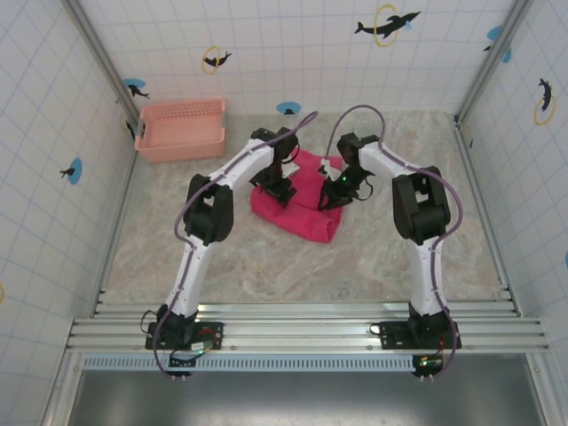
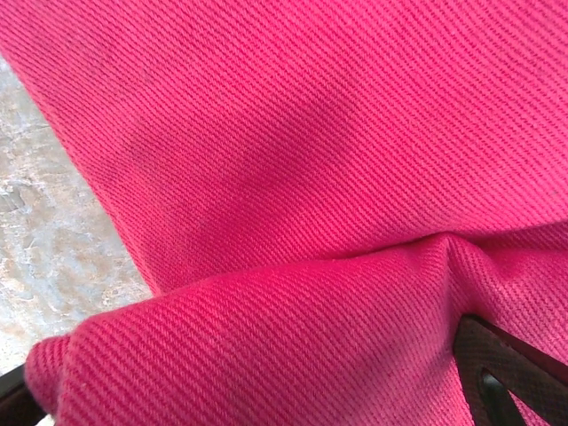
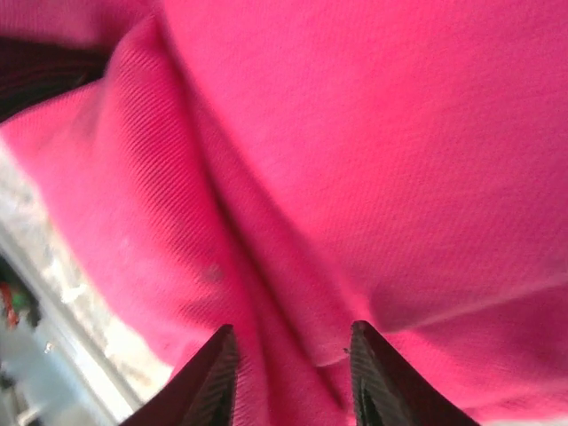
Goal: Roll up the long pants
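The long pants (image 1: pixel 306 222) lie bunched into a thick magenta-pink bundle at the middle of the table. My left gripper (image 1: pixel 280 190) presses down on the bundle's left part. In the left wrist view a fat roll of the pants (image 2: pixel 311 133) bulges between the widely spread fingers (image 2: pixel 510 377) of that gripper (image 2: pixel 257 373). My right gripper (image 1: pixel 333 197) is on the bundle's right part. Its jaws (image 3: pixel 293 333) stand apart around a loose fold of the pants (image 3: pixel 399 133), without pinching it.
A pale salmon-pink mesh basket (image 1: pixel 182 146) stands at the back left against the tiled wall. Bare marbled table (image 1: pixel 266 266) stretches between the bundle and the arm bases. Tiled walls close in the left, right and back.
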Available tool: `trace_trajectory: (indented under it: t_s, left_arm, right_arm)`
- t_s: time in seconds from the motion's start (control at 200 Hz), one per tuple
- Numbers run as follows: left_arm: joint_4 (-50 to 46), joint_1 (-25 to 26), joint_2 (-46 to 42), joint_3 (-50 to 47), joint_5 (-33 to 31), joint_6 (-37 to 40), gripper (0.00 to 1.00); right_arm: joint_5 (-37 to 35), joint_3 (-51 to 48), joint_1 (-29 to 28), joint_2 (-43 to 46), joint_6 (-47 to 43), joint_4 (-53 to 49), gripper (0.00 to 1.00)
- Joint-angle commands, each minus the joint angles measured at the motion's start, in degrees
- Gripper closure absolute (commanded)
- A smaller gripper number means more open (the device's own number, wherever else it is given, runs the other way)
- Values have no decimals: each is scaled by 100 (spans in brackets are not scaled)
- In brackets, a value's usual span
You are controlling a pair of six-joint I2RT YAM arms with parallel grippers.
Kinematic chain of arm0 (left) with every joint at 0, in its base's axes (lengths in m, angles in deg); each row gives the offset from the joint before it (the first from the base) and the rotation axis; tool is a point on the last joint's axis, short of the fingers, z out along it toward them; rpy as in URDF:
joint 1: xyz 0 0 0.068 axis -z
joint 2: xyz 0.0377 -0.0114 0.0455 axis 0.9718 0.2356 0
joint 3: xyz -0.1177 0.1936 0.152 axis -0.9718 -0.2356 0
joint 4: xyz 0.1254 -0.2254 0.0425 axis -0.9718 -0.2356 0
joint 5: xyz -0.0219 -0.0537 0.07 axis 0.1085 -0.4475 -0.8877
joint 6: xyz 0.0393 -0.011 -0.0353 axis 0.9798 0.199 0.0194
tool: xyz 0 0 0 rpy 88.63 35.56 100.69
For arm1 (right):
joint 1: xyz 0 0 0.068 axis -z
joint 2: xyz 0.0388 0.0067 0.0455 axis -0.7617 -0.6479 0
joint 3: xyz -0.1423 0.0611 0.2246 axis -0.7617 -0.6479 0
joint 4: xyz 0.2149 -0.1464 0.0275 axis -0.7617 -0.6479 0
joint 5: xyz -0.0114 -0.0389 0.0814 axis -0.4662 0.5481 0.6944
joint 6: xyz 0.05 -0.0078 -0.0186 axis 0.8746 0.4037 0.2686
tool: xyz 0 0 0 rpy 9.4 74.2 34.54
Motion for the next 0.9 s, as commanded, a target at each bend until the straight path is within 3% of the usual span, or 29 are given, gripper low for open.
trace_trajectory:
  t_s: [0.0, 0.085, 0.15, 0.225, 0.31, 0.581, 0.896]
  left_arm:
    - [-140, -10, 436, 64, -86, -104, 3]
    - [-113, -19, 487, 86, -64, -105, 3]
    - [-109, -49, 505, 95, -32, -96, 3]
    - [-113, -76, 490, 95, -19, -89, 3]
    - [-105, -107, 458, 73, -27, -70, 3]
    - [-87, -186, 286, -141, -18, 1, 3]
    - [-143, -190, 136, -322, -40, 86, 3]
  right_arm:
    - [-1226, 236, -99, 759, -549, -48, 53]
    - [-1928, -92, -429, 1391, -1106, 60, 49]
    - [-1989, -625, -678, 1897, -1288, 390, 47]
    - [-2804, -1300, -1360, 2434, -1767, 729, 37]
    - [-3331, -1789, -2062, 2692, -2093, 893, 34]
    - [-4042, -2659, -2895, 2468, -2385, 1668, 33]
    - [-4758, -2495, -3032, 1355, -2534, 2277, 36]
